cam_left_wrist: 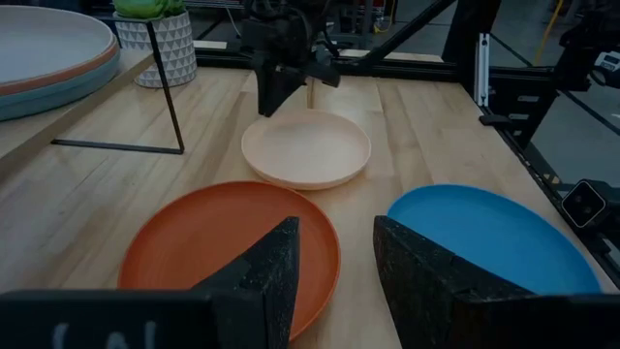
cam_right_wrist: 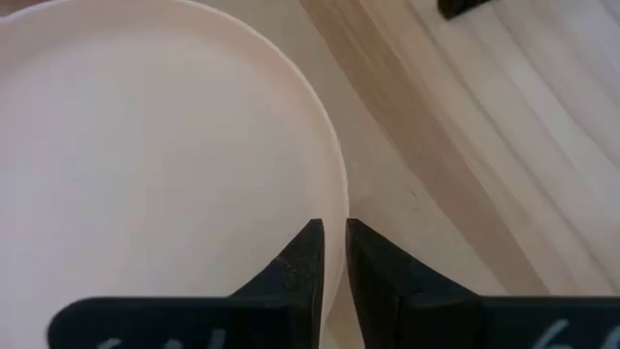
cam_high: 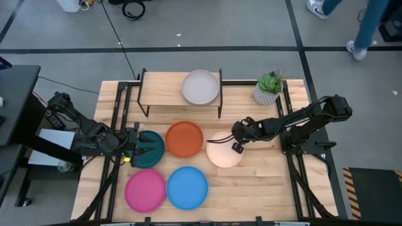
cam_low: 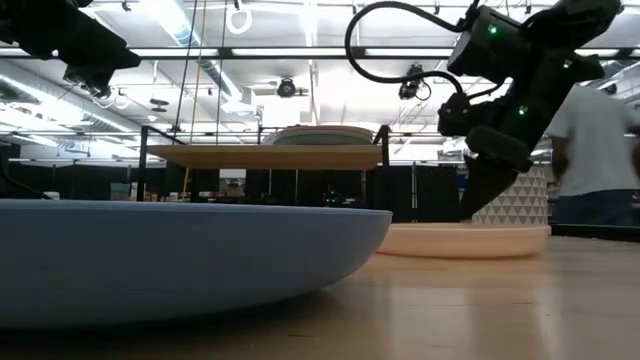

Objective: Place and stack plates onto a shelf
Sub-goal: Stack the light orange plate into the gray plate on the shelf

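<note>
The light-wood shelf [cam_high: 164, 89] stands at the table's far side and carries a stack of three plates [cam_high: 200, 86], grey on top, tan and pale teal below [cam_left_wrist: 48, 58]. On the tabletop lie the dark teal [cam_high: 152, 152], orange [cam_high: 184, 139], cream [cam_high: 221, 152], pink [cam_high: 145, 190] and blue [cam_high: 187, 187] plates. My right gripper [cam_high: 237, 139] is slightly open around the cream plate's right rim. My left gripper [cam_high: 139, 149] is open above the dark teal plate and faces the orange plate [cam_left_wrist: 228, 247]. My right gripper [cam_right_wrist: 334, 237] has the cream plate's rim [cam_right_wrist: 337, 194] on its right side, between its slightly parted fingers, one inside the plate and one outside. The fingers [cam_low: 478, 195] come from above, slanting down. The plate [cam_low: 465, 240] lies flat on the table.
A potted plant in a patterned white pot [cam_high: 269, 89] stands at the far right, next to the shelf's right legs. The shelf's left half is bare board. A person stands in the room beyond the table [cam_low: 600, 150]. Black frame rails run along both table sides.
</note>
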You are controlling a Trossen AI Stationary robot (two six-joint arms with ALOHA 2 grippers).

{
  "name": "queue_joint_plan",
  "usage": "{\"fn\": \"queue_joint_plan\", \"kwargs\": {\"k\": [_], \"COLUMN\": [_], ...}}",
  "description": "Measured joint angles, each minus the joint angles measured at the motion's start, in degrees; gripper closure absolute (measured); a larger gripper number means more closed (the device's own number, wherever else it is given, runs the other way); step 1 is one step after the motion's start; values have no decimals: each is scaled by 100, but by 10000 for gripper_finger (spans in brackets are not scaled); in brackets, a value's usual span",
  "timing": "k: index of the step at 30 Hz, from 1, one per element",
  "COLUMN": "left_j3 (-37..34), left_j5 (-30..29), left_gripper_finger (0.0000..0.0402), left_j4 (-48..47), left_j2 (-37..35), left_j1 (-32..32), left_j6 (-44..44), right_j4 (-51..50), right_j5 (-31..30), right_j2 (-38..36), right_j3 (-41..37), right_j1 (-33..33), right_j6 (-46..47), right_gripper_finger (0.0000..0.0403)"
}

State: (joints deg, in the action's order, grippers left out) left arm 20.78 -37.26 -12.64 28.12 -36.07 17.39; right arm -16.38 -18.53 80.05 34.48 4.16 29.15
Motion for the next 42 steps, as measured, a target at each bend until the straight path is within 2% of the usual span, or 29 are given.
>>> {"fn": "queue_joint_plan", "kwargs": {"k": [3, 11, 16, 21, 38, 42], "left_j3": [-2, -2, -2, -2, -2, -2], "left_j5": [0, 0, 0, 0, 4, 4], "left_gripper_finger": [260, 260, 260, 260, 260, 260], "left_j4": [0, 0, -2, 44, 74, 76], "left_j2": [0, 0, 0, -2, -2, -2], "left_j1": [2, 0, 0, 1, 0, 0], "left_j6": [2, 9, 43, 19, 4, 4], "right_j4": [4, 3, 218, 306, 557, 643], "right_j5": [9, -76, -87, -89, 65, 273], "right_j2": [0, 11, 59, 57, 279, 178], "right_j3": [0, -1, -193, -258, -267, -264], "right_j1": [0, -2, 0, 0, 0, 0], "right_j6": [-86, -66, 35, 67, 89, 87], "right_gripper_finger": [333, 259, 252, 267, 362, 384]}}
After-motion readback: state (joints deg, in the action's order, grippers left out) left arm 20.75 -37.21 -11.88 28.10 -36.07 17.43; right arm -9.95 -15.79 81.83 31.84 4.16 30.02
